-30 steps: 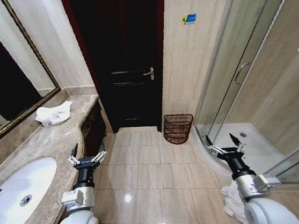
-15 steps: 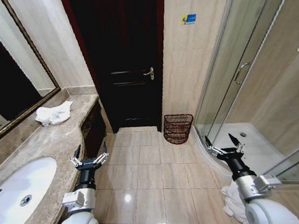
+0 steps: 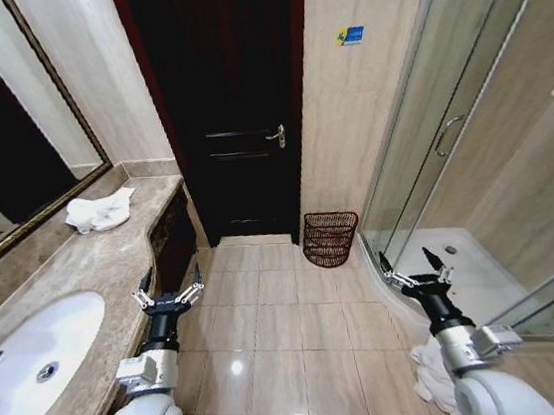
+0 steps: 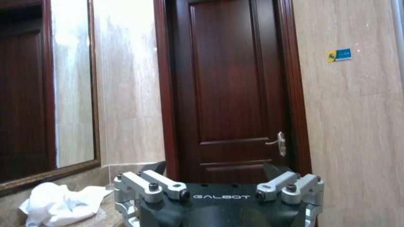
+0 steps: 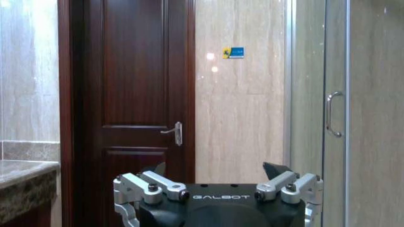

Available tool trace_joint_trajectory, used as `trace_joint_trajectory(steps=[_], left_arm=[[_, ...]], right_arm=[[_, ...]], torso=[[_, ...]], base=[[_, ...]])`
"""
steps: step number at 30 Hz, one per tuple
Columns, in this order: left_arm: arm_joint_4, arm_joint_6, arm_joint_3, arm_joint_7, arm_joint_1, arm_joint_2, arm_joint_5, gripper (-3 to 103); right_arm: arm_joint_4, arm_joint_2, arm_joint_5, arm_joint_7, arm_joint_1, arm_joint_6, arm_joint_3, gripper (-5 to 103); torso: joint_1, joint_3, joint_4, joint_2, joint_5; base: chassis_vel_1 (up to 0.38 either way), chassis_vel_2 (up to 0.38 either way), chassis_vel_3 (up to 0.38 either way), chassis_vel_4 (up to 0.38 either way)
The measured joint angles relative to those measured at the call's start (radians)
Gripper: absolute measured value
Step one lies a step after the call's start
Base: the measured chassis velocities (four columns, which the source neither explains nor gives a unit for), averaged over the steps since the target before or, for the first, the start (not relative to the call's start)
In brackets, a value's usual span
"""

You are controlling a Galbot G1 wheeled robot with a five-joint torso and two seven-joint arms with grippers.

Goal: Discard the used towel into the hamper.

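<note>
Both grippers spread wide, nothing held. Left gripper (image 3: 170, 285) hangs in the air just off the front edge of the vanity counter (image 3: 95, 278), right gripper (image 3: 411, 264) hangs over the floor tiles near the curved shower threshold (image 3: 387, 290). Both arms point forward at the dark door (image 3: 230, 103)

Used towel (image 3: 97, 212): crumpled white heap on the counter at its far end, close under the mirror frame (image 3: 65, 192), well beyond the sink (image 3: 29, 356). Left wrist view has it too (image 4: 60, 204), ahead and to the side of the left fingers

Hamper (image 3: 331, 237): on the floor in the far corner, between the door frame and the shower glass (image 3: 446, 108), against the wall. Looks empty from here

Another white cloth (image 3: 434, 372) lies on the floor by the right arm's base. Can't tell if it counts; the counter heap looks like the target

My read, step in hand = reach for the towel, not started. Doing it well:
- use the left arm, it's on the counter side
- towel is well apart from the gripper, so close in on the counter's far end first
- come down from above onto the tallest fold, jaws kept wide, pinch deep so the cloth doesn't slip
- lift clear of the counter edge before swinging across to the hamper
- risk: trailing cloth snagging the hamper's wavy rim, so release from above the centre
</note>
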Motion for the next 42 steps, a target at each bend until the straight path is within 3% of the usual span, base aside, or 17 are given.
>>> trace_joint_trajectory(steps=[42], left_arm=[[-0.001,-0.021,-0.008,-0.001,0.016,-0.009,0.003,100]], right_arm=[[-0.012,-0.002,0.001,0.000,-0.009,0.026,0.004,100]], torso=[[0.000,0.000,0.0001,0.000,0.0001]], base=[[-0.074,0.109,0.110,-0.075]])
